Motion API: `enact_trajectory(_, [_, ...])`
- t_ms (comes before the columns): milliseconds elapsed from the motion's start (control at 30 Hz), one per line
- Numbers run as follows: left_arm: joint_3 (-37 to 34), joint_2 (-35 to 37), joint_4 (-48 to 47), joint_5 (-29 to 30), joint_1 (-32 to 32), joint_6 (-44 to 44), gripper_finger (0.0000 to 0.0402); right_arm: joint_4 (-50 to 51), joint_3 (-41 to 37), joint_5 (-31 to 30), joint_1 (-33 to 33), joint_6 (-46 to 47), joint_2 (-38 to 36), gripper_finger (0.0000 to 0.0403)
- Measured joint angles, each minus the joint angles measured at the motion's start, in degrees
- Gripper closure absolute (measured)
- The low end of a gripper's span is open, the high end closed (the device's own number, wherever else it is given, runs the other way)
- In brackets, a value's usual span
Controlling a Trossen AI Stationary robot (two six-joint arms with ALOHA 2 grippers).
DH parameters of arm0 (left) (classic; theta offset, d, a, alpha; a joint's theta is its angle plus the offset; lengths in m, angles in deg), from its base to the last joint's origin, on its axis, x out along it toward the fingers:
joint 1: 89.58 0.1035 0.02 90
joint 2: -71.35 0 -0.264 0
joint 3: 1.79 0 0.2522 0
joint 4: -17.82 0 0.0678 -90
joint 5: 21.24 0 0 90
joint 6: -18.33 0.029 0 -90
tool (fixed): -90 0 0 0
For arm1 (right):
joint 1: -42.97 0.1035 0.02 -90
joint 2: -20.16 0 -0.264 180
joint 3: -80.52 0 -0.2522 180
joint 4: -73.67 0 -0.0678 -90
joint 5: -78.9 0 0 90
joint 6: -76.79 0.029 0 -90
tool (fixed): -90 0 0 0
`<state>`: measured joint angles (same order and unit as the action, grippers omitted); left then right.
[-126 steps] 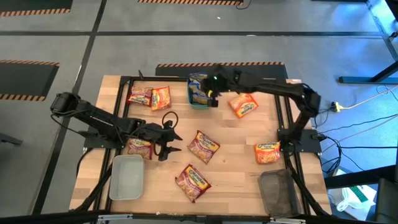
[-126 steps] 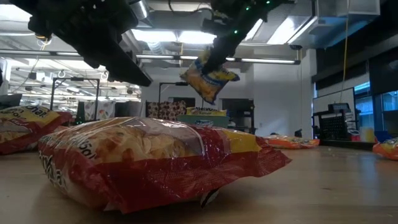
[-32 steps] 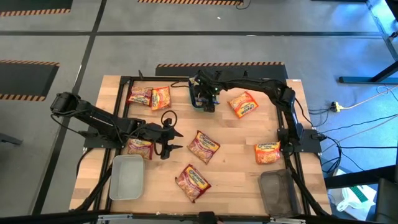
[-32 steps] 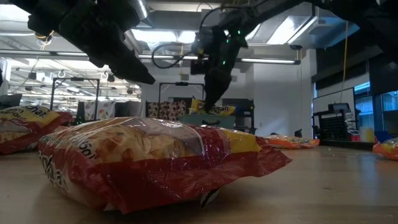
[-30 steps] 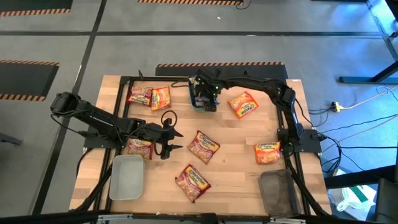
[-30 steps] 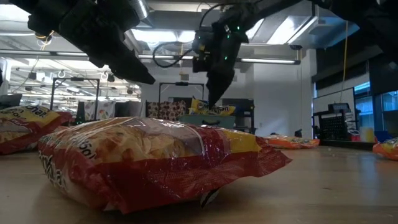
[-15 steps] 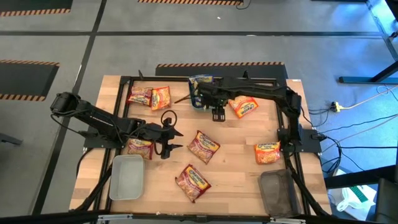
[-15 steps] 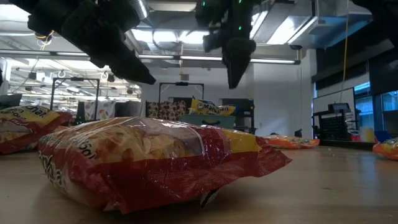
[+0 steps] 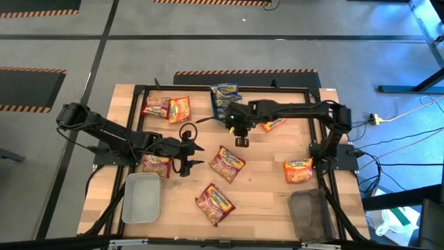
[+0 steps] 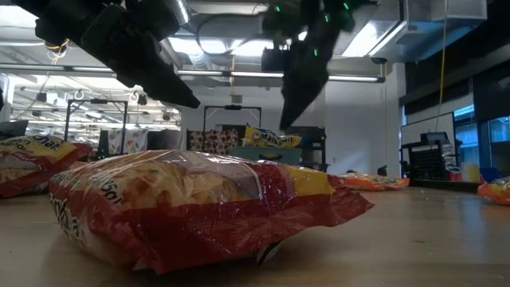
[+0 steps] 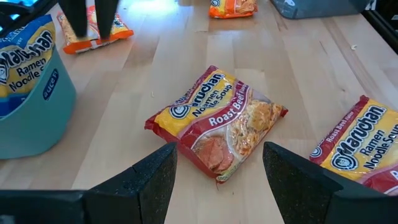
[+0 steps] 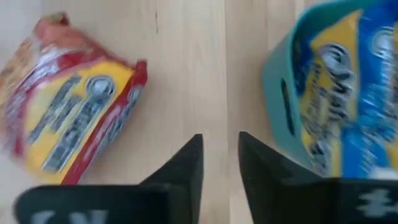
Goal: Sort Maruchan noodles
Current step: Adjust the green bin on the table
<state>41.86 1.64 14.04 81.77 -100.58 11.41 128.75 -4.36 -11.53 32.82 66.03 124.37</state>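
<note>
Claw [image 12: 221, 158] on right, empty, seemingly half-clenched; only wrist view shows its gap.

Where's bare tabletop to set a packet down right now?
Bare wood lies between the grey tray and the near red packet, and between that packet and the dark tray. It is crowded around the teal bin, under the right gripper.

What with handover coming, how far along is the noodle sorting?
Done: blue-and-yellow packets sit in the teal tray. In hand: nothing; the right gripper hangs empty beside that tray, the left gripper waits open facing a red packet. Left: seven packets loose on the table, grey tray and dark tray apparently empty.
</note>
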Motion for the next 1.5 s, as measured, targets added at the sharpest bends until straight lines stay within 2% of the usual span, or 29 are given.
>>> enact_trajectory(100, [0.0,0.0,0.0,0.0,0.0,0.0,0.0169,-11.2,-8.5,0.0,0.0,0.0,-0.4,0.0355])
enact_trajectory(233, [0.0,0.0,0.0,0.0,0.0,0.0,0.0169,-22.5,-15.2,0.0,0.0,-0.1,-0.5,0.0392])
enact_trajectory(433, [0.0,0.0,0.0,0.0,0.0,0.0,0.0169,-32.5,-19.3,-0.9,0.0,-1.6,-0.4,0.0394])
enact_trajectory(567, [0.0,0.0,0.0,0.0,0.0,-0.1,0.0169,-38.8,-20.5,-1.5,0.0,-3.0,2.0,0.0398])
enact_trajectory(667, [0.0,0.0,0.0,0.0,0.0,-0.3,0.0169,-43.7,-20.5,-4.4,-0.1,-3.8,3.7,0.0402])
enact_trajectory(933, [0.0,0.0,0.0,0.0,0.0,-0.3,0.0169,-50.4,-20.5,-6.5,-1.3,-6.2,5.7,0.0402])
enact_trajectory(1267, [0.0,0.0,0.1,0.0,0.0,0.0,0.0169,-54.0,-20.5,-4.1,-5.0,-6.2,6.4,0.0402])
enact_trajectory(1500, [0.0,0.0,0.6,0.0,0.0,-0.1,0.0169,-60.6,-19.6,-2.5,-5.6,-6.3,9.7,0.0402])
